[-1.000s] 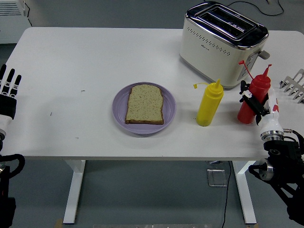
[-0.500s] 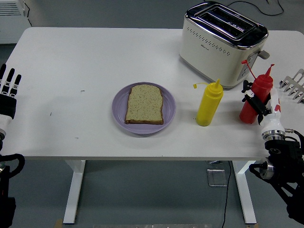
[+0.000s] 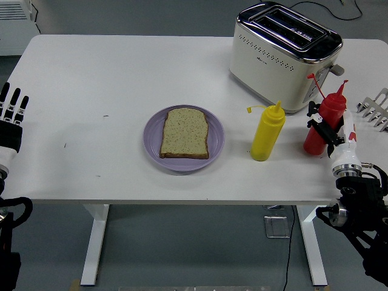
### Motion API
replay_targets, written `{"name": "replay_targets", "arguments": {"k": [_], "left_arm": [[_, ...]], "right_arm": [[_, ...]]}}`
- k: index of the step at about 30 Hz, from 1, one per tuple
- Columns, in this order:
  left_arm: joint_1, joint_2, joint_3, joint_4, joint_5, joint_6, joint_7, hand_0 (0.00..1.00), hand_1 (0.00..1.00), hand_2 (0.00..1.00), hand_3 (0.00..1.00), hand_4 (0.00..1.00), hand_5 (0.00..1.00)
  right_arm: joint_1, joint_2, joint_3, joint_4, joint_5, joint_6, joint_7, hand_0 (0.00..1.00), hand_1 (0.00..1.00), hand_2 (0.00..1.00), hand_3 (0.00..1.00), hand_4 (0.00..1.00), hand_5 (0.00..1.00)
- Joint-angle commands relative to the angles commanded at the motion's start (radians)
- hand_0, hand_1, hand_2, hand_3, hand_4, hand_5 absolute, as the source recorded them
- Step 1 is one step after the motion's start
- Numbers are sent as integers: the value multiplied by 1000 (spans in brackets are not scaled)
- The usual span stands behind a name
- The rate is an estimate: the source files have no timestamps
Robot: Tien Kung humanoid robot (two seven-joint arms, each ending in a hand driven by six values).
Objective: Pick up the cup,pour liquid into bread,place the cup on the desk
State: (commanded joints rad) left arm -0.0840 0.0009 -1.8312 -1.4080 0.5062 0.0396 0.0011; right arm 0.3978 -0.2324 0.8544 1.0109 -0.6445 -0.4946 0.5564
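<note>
The right hand (image 3: 330, 130) sits against the upright red bottle (image 3: 322, 124), fingers apparently curled round its lower body, though the grip is hard to confirm. The bread (image 3: 185, 133) lies well to that hand's left, past the yellow bottle (image 3: 267, 133).

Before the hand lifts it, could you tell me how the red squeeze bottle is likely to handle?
The red squeeze bottle is tall and narrow, so a sideways nudge would probably tip it. It looks like soft plastic, so it may give under the right hand and squirt if gripped hard. Its smooth sides could slip.
</note>
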Motion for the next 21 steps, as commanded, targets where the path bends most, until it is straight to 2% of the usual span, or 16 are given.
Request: {"name": "replay_targets", "arguments": {"k": [21], "left_arm": [[2, 1, 2, 0, -1, 0, 0, 788, 738, 736, 696, 544, 998]], "right_arm": [[-33, -19, 11, 24, -13, -7, 5, 298, 255, 351, 378, 666, 309]]}}
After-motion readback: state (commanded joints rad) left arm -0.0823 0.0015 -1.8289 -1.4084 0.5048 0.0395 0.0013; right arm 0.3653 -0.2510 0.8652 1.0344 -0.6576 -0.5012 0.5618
